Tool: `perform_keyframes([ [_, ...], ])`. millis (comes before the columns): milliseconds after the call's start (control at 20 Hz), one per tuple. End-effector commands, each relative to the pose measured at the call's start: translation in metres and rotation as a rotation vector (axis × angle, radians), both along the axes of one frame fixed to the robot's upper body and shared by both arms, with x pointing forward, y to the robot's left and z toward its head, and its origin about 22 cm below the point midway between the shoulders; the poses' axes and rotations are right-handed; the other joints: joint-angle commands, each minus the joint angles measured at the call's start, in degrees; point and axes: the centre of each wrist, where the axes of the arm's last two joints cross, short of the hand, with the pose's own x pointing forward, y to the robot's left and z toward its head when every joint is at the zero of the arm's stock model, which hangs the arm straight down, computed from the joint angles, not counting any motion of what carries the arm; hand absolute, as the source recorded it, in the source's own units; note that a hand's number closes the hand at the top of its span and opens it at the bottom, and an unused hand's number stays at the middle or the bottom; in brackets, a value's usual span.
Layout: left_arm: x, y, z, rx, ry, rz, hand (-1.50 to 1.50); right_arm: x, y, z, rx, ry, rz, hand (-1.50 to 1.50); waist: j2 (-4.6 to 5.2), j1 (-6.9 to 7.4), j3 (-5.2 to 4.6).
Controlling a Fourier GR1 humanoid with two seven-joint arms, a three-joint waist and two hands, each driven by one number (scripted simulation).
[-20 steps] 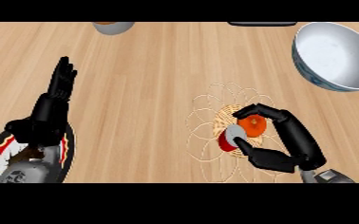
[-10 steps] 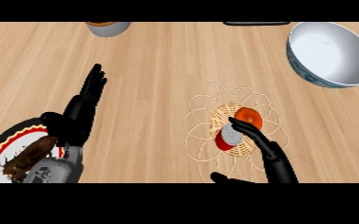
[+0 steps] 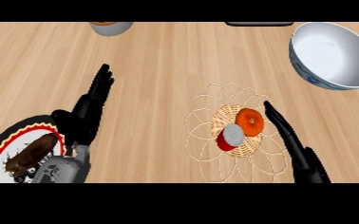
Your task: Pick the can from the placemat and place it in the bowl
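The right hand (image 3: 294, 140) has let go of the can (image 3: 230, 138): a second ago its fingers were curled round the can on the placemat (image 3: 235, 133), half a second ago the hand had slid back toward the lower edge, and now it lies beside the can with its fingers straight and open, pointing up the worktop (image 3: 161, 61) along the placemat's right side. The fingertips reach up next to the orange piece (image 3: 250, 121) that sits just beside the can, but nothing is held. The can itself stands upright at the woven middle of the placemat, its grey top facing up and its red body below, touching or nearly touching the orange piece. So the grasp has not carried over into a lift, and the picking step looks as if it must begin again. The bowl (image 3: 329, 57) stands well apart at the upper right, with nothing in it that can be seen. The left hand (image 3: 88, 109) rests open at the lower left, fingers up, above a dark-rimmed plate (image 3: 21, 137) with brown food. A small pot (image 3: 111, 27) shows at the top edge. Since the can stands upright, it may tip when the fingers close on it again.
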Motion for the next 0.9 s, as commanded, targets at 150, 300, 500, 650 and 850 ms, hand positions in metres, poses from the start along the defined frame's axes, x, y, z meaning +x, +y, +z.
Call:
perform_keyframes([
  [150, -0.002, -0.005, -0.008, 0.010, -0.002, -0.015, 0.00, 0.005, -0.001, 0.057, -0.105, 0.205, -0.006, -1.50, 0.13, 0.51, -0.02],
  [300, 0.006, -0.003, 0.010, 0.001, 0.002, -0.020, 0.00, 0.010, -0.008, 0.054, -0.192, 0.326, -0.033, -1.50, 0.07, 0.46, 0.04],
  [500, 0.002, -0.015, -0.007, 0.014, -0.029, -0.013, 0.00, 0.023, 0.015, 0.049, -0.245, 0.432, -0.012, -1.50, 0.12, 0.63, 0.05],
  [650, 0.007, 0.009, 0.019, -0.001, -0.016, -0.009, 0.00, 0.027, 0.006, 0.040, -0.297, 0.512, 0.004, -1.50, 0.07, 0.66, 0.09],
  [850, 0.004, -0.010, 0.009, 0.000, -0.007, -0.009, 0.00, 0.021, -0.007, 0.023, -0.292, 0.559, 0.042, -1.50, 0.04, 0.31, 0.12],
])
